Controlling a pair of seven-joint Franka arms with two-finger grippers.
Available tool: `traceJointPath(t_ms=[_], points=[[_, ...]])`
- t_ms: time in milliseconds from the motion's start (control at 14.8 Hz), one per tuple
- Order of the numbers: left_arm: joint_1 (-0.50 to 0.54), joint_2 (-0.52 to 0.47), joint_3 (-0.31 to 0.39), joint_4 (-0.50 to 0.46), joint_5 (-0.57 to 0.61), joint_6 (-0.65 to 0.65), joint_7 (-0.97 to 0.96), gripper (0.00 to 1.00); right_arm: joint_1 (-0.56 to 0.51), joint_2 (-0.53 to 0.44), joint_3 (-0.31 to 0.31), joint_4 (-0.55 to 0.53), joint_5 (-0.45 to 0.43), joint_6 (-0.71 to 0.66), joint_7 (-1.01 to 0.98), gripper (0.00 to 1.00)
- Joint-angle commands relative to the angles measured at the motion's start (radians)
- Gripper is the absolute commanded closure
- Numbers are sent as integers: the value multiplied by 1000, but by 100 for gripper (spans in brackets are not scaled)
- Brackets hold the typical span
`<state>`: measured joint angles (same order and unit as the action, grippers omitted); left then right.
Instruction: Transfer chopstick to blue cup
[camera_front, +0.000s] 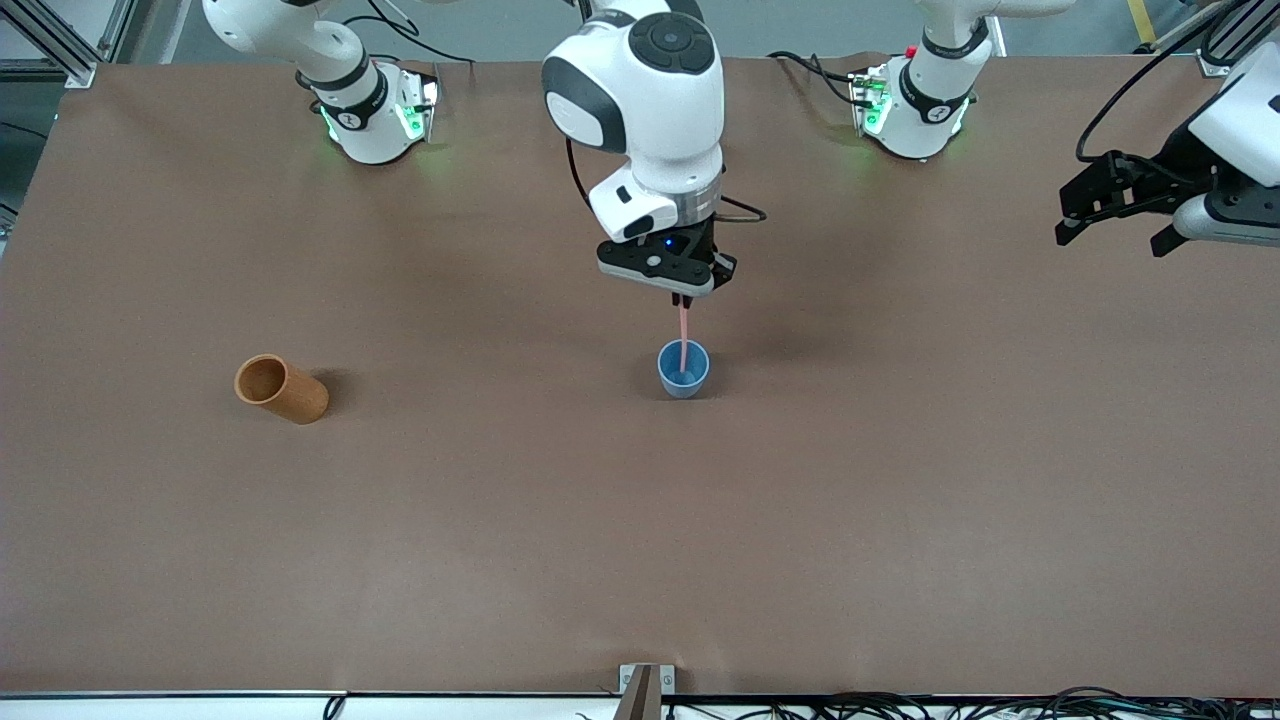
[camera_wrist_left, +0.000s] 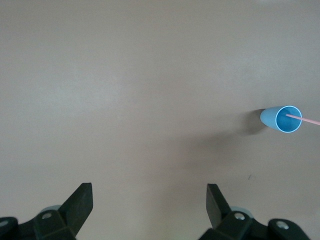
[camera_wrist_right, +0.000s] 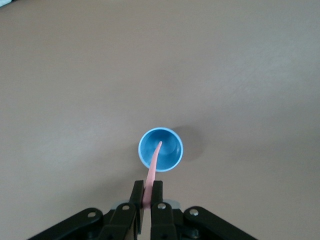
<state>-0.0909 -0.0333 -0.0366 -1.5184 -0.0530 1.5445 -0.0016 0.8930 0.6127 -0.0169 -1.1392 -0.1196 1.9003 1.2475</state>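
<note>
One risk: right gripper (camera_wrist_right: 148, 196), pinching the chopstick (camera_front: 683, 335) over the blue cup (camera_front: 683, 369), could tip it on release; left gripper (camera_wrist_left: 147, 200) waits spread.

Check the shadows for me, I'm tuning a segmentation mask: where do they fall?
Front view: soft shadow beside the blue cup and the brown cup. Right wrist view: faint cup shadow, chopstick sharp. Left wrist view: diffuse dark patch near the cup.

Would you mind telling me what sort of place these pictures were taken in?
Most likely a robotics lab: two white robot arm bases stand on a brown covered table, aluminium framing flanks a corner, and loose black cables trail along the table's near edge.
</note>
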Motion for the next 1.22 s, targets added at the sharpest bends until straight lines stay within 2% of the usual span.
traceJointPath(t_ms=[0, 136, 203, 271, 407, 475, 678, 814, 949, 1153], points=[[5, 21, -2, 37, -7, -26, 17, 0, 17, 7, -5, -37, -87, 3, 15, 93], [7, 23, -2, 49, -7, -26, 17, 0, 17, 10, -5, -45, -104, 5, 12, 85], [7, 30, -2, 56, -5, -26, 17, 0, 17, 12, -5, -45, -104, 6, 10, 79], [7, 32, -2, 58, -7, -26, 17, 0, 17, 12, -3, -45, -103, 14, 10, 65], [7, 32, -2, 58, -7, -26, 17, 0, 14, 12, -3, -44, -103, 20, 9, 26], [7, 33, -2, 58, -5, -26, 17, 0, 9, 10, -3, -37, -104, 22, 10, 17], [5, 32, -2, 58, -7, -26, 14, 0, -14, 2, 0, -24, -92, 17, 9, 8], [5, 32, -2, 58, -7, -26, 15, 0, -54, -14, 0, -17, -34, 13, -8, 6], [5, 33, -2, 58, -5, -26, 14, 0, -113, -100, -1, -37, 18, 0, -101, 6], [7, 32, -2, 58, -5, -26, 15, 0, -230, -229, -3, -103, 80, -119, -290, 6]])
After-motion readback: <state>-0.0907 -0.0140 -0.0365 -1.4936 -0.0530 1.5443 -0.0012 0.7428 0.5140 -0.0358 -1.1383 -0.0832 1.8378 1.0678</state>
